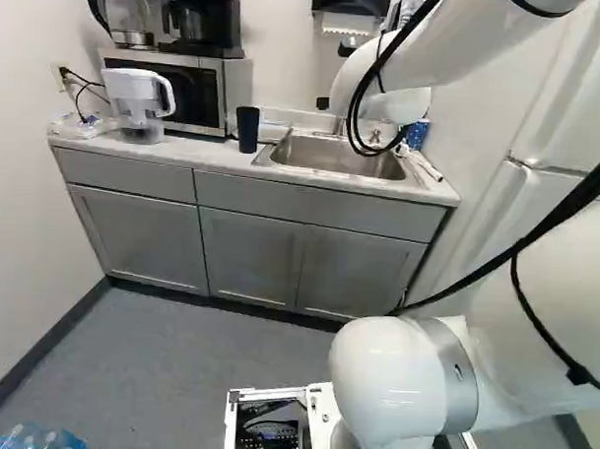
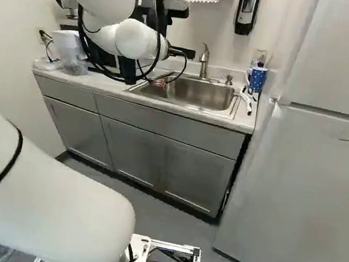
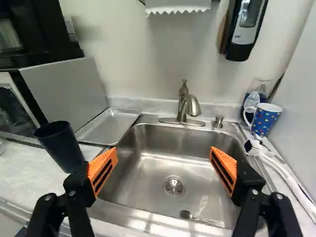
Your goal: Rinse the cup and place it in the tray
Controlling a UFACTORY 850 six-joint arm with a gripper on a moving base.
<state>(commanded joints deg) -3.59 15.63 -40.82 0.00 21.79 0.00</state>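
Fingers point(image 2: 159, 83) apart over sink point(image 3: 155, 165), spoon point(image 3: 186, 215) inside, faucet point(image 3: 184, 106) ahead, cup point(image 3: 60, 145) alongside

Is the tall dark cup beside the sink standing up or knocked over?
Standing up: the dark cup rests on its narrower end on the counter, wider end on top.

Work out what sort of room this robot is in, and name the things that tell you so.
Probably an office break room or small kitchenette: a steel sink with a faucet, a microwave topped by a coffee maker, and a refrigerator.

White rounded arm, black cables, silver joint band
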